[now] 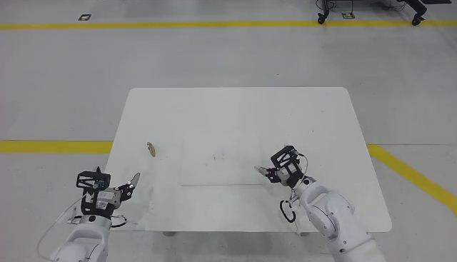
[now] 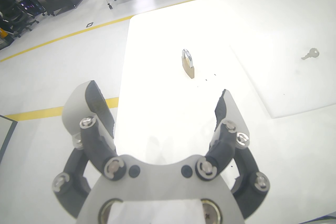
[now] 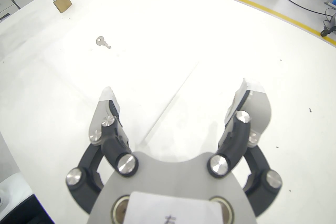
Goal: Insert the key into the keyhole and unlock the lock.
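Well, the thin, hard, likely slippery key [image 3: 102,42] lies ahead of the wide-apart right gripper [image 3: 178,93], best pinched by its round head, and the heavier-looking lock [image 2: 188,64] stands ahead of the left gripper [image 2: 157,93], also spread wide apart
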### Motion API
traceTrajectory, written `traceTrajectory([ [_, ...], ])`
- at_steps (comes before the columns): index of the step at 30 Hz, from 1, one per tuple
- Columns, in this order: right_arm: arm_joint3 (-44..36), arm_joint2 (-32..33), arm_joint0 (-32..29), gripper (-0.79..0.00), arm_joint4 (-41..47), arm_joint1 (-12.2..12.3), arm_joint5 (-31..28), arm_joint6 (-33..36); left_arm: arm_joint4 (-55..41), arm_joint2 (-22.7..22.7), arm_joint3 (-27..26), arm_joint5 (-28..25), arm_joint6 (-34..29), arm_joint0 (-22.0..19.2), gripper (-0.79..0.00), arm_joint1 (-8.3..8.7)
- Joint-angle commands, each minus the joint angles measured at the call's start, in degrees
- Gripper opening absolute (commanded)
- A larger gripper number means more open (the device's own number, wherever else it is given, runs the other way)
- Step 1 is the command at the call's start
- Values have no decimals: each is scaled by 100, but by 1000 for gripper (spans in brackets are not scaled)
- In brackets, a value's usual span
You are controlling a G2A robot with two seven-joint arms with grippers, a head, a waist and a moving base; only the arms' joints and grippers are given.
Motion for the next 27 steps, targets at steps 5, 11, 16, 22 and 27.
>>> traceTrajectory([
  [5,-25,-32,-5,0,29,-1,-100,-43,0,0,0,0,0,0,0,0],
  [11,313,-505,693,0,266,-56,-951,309,0,0,0,0,0,0,0,0],
  [16,909,-1206,1516,-172,523,-214,-1195,708,0,0,0,0,0,0,0,0],
  [22,1760,-1899,2314,-342,1180,-446,-1276,1321,0,0,0,0,0,0,0,0],
  [27,2352,-2261,2843,-382,1956,-637,-1309,1685,0,0,0,0,0,0,0,0],
])
